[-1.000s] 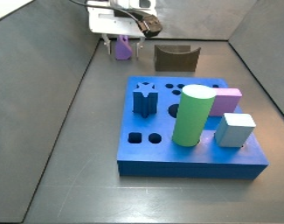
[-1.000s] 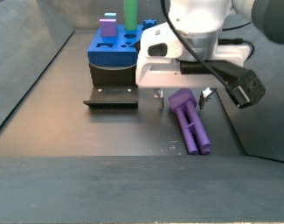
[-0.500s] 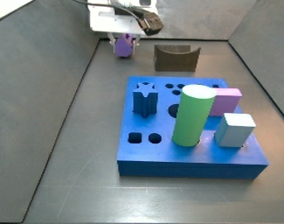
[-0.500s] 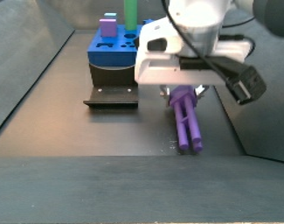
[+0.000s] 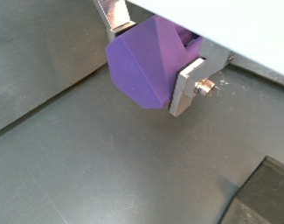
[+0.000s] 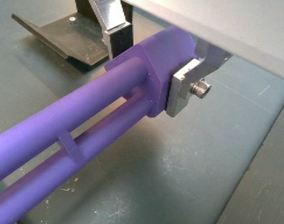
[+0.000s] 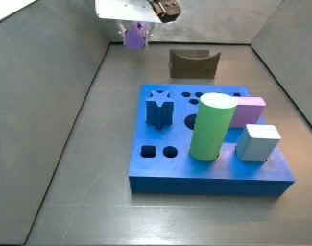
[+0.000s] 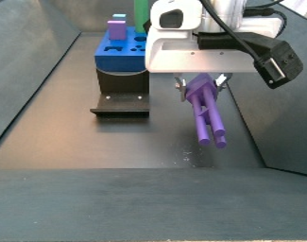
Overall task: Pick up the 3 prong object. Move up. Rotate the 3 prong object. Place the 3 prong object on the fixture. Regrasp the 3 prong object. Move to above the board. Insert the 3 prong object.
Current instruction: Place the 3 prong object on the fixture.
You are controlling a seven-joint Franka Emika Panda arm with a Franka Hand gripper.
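My gripper [image 8: 200, 82] is shut on the 3 prong object [image 8: 206, 114], a light-purple elongated piece that hangs from the jaws above the grey floor, tilted, its prongs pointing away from the fingers. In both wrist views the silver fingers [image 6: 183, 86] clamp its thick end [image 5: 150, 59]. In a side view it shows small under the gripper [image 7: 136, 36] at the far end. The fixture [image 7: 193, 63] [image 8: 119, 102], a dark block with a U notch, stands on the floor beside the gripper. The blue board [image 7: 184, 163] lies nearer the front.
On the board stand a green cylinder [image 7: 211, 127], a dark blue star peg [image 7: 159, 109], a pink cube [image 7: 252, 110] and a grey-blue block [image 7: 259, 142]. Grey walls close in the floor [image 7: 82, 173] on the sides.
The gripper has risen with the 3 prong object, lifting it off the floor. The piece now hangs tilted in the air.
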